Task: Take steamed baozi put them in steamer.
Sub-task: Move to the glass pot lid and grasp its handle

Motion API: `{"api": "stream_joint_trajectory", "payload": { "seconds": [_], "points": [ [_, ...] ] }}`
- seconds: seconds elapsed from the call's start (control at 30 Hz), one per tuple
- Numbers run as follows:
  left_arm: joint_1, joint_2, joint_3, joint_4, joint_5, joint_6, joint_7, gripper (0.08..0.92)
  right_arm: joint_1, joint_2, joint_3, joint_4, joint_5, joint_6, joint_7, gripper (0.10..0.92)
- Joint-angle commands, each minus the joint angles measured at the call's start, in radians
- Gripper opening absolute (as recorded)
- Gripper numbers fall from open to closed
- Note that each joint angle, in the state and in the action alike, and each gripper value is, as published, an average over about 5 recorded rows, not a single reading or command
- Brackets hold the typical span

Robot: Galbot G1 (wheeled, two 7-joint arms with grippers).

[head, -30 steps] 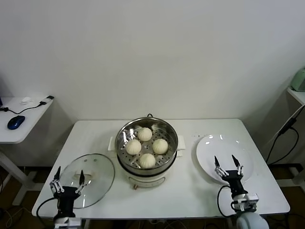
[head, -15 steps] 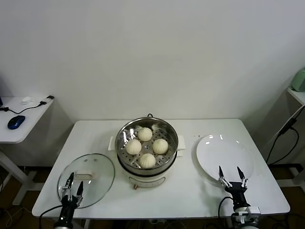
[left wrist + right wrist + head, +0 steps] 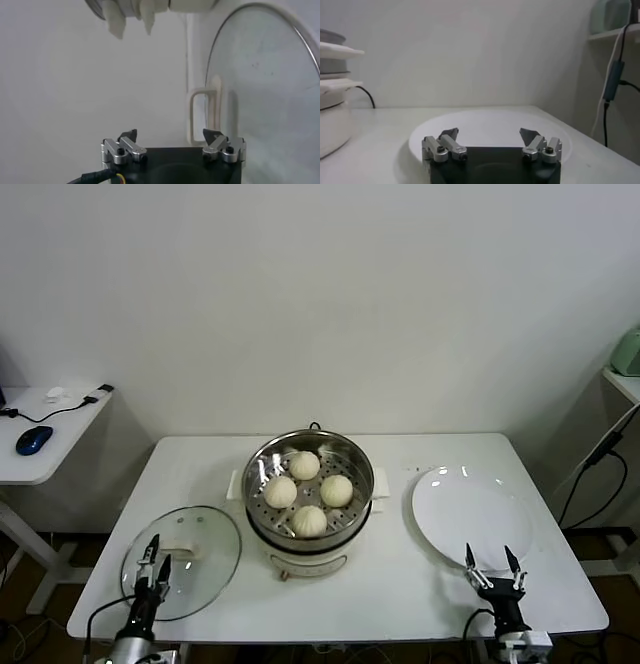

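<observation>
Cream-white baozi (image 3: 309, 492), four of them, sit on the perforated tray inside the steamer (image 3: 352, 502) at mid-counter (image 3: 400, 584). We judge the loading done. Buns are round domes with no long axis, tops up; the pot opens upward. The plate (image 3: 470, 514) is bare and the glass lid (image 3: 200, 549) lies flat beside the pot. Left claw (image 3: 152, 562) hangs open over the lid's near edge, and right claw (image 3: 490, 566) open near the plate. Risk as we see it: a low sweep clipping lid or plate.

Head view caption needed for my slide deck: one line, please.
Four steamed baozi sit in the steamer; glass lid and plate flank it, left gripper and right gripper open, low.
</observation>
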Motion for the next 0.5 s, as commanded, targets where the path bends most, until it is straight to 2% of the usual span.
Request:
{"api": "stream_joint_trajectory", "payload": {
  "seconds": [0.03, 0.27, 0.5],
  "points": [
    [-0.02, 0.004, -0.011, 0.018, 0.034, 0.032, 0.015, 0.823, -0.006, 0.007, 0.007, -0.008, -0.003, 0.002, 0.0, 0.823],
    [-0.065, 0.005, 0.015, 0.035, 0.03, 0.032, 0.043, 0.814, -0.003, 0.011, 0.005, -0.026, -0.007, 0.002, -0.003, 0.823],
    [-0.086, 0.003, 0.03, 0.039, 0.006, 0.045, 0.062, 0.645, -0.004, 0.015, 0.003, -0.029, -0.014, 0.001, -0.01, 0.823]
  ]
}}
